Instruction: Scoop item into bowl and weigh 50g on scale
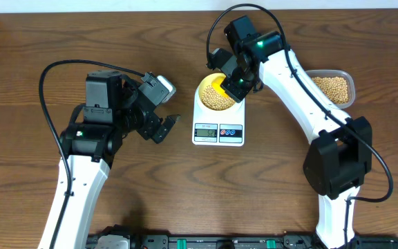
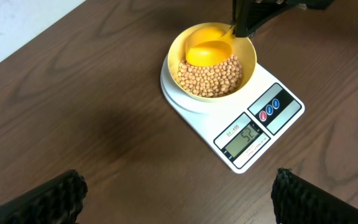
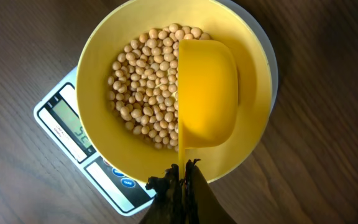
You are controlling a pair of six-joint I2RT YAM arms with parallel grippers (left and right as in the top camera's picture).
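The pale-yellow bowl (image 1: 217, 94) stands on the white scale (image 1: 218, 131) and holds a heap of tan beans (image 3: 143, 93). My right gripper (image 3: 183, 177) is shut on the thin handle of a bright yellow scoop (image 3: 207, 102), whose cup is turned on its side over the bowl's inside. The bowl (image 2: 211, 62), the beans (image 2: 210, 76) and the scale (image 2: 253, 134) also show in the left wrist view. The scale's display (image 2: 248, 137) is lit with digits I cannot read surely. My left gripper (image 2: 179, 196) is open and empty over the table, left of the scale.
A clear plastic tub (image 1: 333, 88) with more beans stands at the right, behind my right arm. The table's far edge runs along the top of the overhead view.
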